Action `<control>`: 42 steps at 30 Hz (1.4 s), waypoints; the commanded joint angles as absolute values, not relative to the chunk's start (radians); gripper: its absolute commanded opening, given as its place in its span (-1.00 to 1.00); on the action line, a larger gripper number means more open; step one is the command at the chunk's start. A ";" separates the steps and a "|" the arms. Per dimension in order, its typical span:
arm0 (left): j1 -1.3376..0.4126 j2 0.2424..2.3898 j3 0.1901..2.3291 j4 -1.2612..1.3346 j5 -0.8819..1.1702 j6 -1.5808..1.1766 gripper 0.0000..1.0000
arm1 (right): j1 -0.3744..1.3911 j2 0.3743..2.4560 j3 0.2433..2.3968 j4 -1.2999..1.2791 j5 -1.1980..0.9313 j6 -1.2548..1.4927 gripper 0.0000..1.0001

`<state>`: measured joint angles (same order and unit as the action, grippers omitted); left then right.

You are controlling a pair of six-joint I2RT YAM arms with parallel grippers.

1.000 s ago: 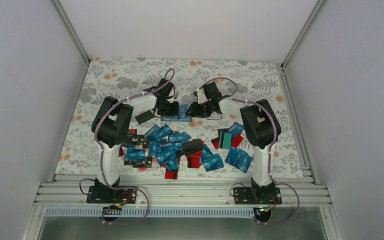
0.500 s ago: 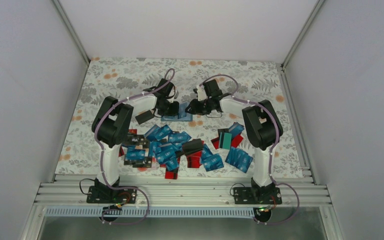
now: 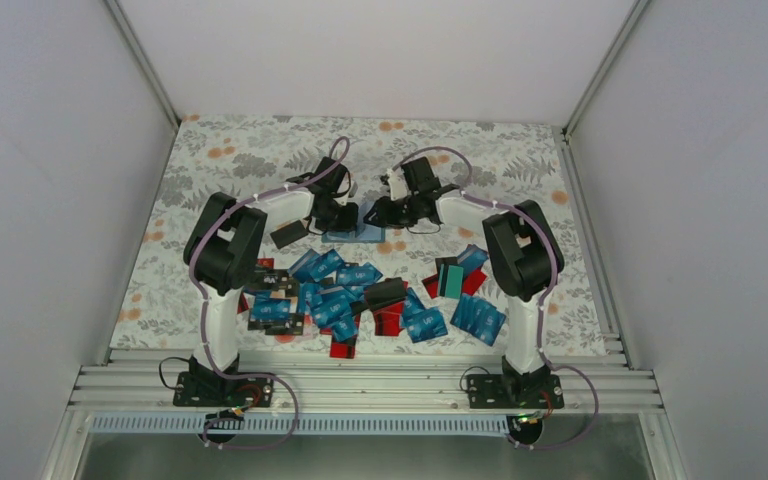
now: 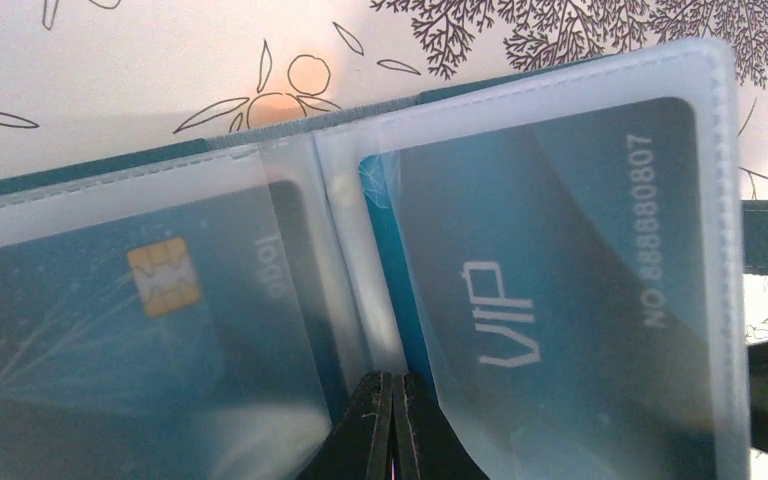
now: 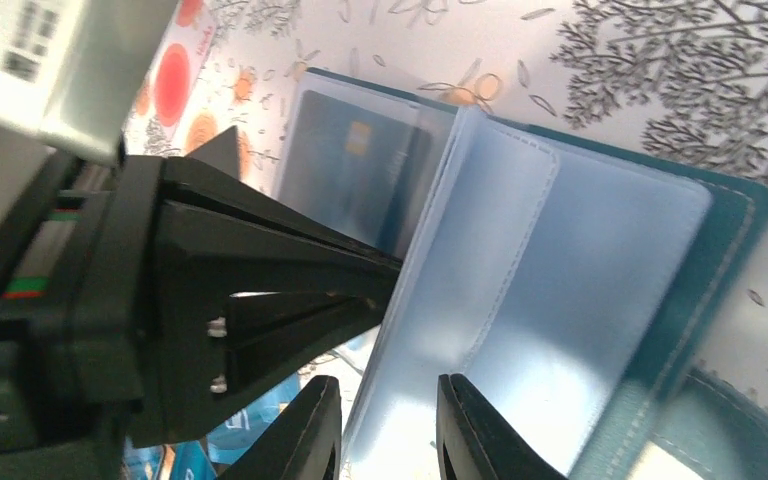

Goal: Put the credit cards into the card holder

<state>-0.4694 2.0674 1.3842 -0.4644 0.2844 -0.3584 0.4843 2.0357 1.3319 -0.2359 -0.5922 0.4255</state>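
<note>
Holder (image 3: 358, 226) lies open between grippers: left gripper (image 4: 392, 425) pinched together on its spine, right gripper (image 5: 388, 425) part open around a clear sleeve (image 5: 520, 290).

far mat (image 3: 260, 150) free | near: credit cards (image 3: 345, 290) pile blocks

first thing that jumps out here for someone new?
The heap of credit cards, mostly blue with some red and black, on the floral table in front of the arms. Behind it, the left tool, shut, and the right tool meet over the open card holder, cards already in its sleeves.
</note>
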 commanded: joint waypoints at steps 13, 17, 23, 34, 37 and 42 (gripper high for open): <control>-0.475 1.957 1.364 -0.537 0.213 -0.382 -0.95 | 0.532 2.100 1.440 -0.235 -0.652 0.433 -0.47; -0.464 1.889 1.332 -0.547 0.185 -0.397 -0.95 | 0.542 2.113 1.454 -0.239 -0.649 0.435 -0.47; -0.431 1.763 1.249 -0.545 0.143 -0.420 -0.95 | 0.561 2.148 1.496 -0.249 -0.649 0.441 -0.47; -0.380 1.572 1.062 -0.517 0.094 -0.430 -0.95 | 0.613 2.269 1.635 -0.283 -0.649 0.454 -0.46; -0.377 1.529 1.023 -0.514 0.082 -0.432 -0.95 | 0.627 2.304 1.687 -0.300 -0.650 0.454 -0.46; -0.374 1.489 0.988 -0.508 0.080 -0.435 -0.95 | 0.645 2.338 1.755 -0.331 -0.664 0.450 -0.46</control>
<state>-0.3813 1.5234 1.0046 -0.5327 0.0971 -0.4244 0.6239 2.3238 1.6962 -0.2916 -0.6479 0.4450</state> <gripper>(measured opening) 0.025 0.271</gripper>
